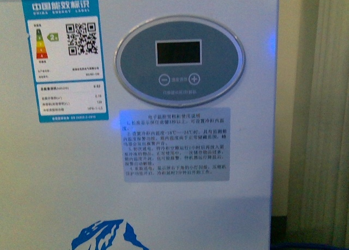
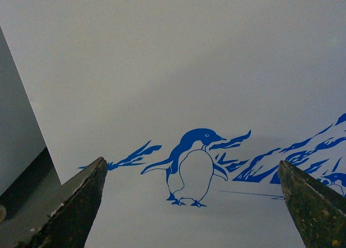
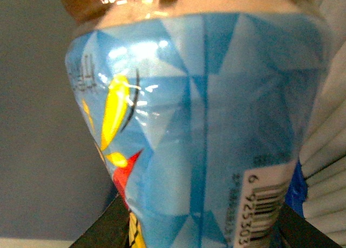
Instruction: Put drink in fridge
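The drink bottle (image 3: pixel 205 124) fills most of the right wrist view. Its light-blue label of triangles has yellow and red marks at the lower left and a barcode (image 3: pixel 267 205) at the lower right, and brownish contents show above the label along the top edge. It sits between the dark fingers (image 3: pixel 105 229) of the right gripper (image 3: pixel 208 226), which rise from the bottom corners and press against its two sides, so the gripper is clamped on the bottle. Grey surface lies behind it on the left, and pale pleated curtain (image 3: pixel 330 151) on the right.

The fridge (image 1: pixel 71 168) takes up most of the front view as a white front wall seen close. A grey oval control panel (image 1: pixel 179 61) with a dark display (image 1: pixel 178 52) sits at upper centre. A blue-bordered energy label (image 1: pixel 61 56) is in the upper left, a grey instruction sticker (image 1: pixel 174 144) is just below the panel, and the top of a blue mountain decal (image 1: pixel 109 236) shows at the bottom edge. Neither arm shows here.

In the left wrist view the left gripper (image 2: pixel 191 162) faces the same white wall. Its two worn fingers (image 2: pixel 75 205) stand wide apart at the bottom corners, holding nothing. A blue penguin decal (image 2: pixel 192 167) shows between them, with blue mountain shapes to either side.
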Robot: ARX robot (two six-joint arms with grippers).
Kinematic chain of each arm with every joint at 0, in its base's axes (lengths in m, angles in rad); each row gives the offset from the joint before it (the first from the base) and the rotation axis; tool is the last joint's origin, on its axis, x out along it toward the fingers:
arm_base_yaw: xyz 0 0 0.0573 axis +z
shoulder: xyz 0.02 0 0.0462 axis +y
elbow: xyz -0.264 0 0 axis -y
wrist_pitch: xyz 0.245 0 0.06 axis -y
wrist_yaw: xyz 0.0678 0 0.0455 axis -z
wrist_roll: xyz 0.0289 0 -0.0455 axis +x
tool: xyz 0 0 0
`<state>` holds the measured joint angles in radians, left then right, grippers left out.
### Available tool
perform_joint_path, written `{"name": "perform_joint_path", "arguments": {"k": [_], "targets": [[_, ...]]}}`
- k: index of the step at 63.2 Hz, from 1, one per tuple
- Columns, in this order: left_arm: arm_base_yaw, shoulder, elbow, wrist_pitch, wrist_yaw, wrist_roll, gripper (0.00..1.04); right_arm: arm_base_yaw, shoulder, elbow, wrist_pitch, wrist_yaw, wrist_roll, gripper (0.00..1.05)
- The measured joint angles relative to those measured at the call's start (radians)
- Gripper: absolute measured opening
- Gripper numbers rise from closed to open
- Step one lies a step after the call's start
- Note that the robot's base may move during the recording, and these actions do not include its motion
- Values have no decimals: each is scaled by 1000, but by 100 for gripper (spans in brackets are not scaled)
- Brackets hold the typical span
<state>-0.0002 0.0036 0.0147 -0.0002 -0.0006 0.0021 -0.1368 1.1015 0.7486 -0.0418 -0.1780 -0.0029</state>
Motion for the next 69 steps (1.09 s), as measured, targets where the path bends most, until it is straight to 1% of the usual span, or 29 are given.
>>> {"name": "perform_joint_path", "arguments": {"k": [12, 19, 28, 33, 41, 47, 59, 69], "targets": [[0, 0, 0, 0, 0, 0, 97, 42, -240, -44, -95, 6, 33, 40], [0, 0, 0, 0, 0, 0, 97, 82, -447, -91, -175, 55, 50, 40], [0, 0, 0, 0, 0, 0, 97, 124, -639, -120, -278, 126, 92, 40], [0, 0, 0, 0, 0, 0, 97, 165, -695, -151, -262, 183, 104, 40], [0, 0, 0, 0, 0, 0, 97, 234, -744, -210, -175, 275, 106, 40], [0, 0, 0, 0, 0, 0, 97, 238, -756, -249, -162, 296, 108, 40], [0, 0, 0, 0, 0, 0, 97, 229, -795, -345, -121, 369, 121, 40], [0, 0, 0, 0, 0, 0, 97, 238, -823, -406, -108, 389, 122, 40]]}}
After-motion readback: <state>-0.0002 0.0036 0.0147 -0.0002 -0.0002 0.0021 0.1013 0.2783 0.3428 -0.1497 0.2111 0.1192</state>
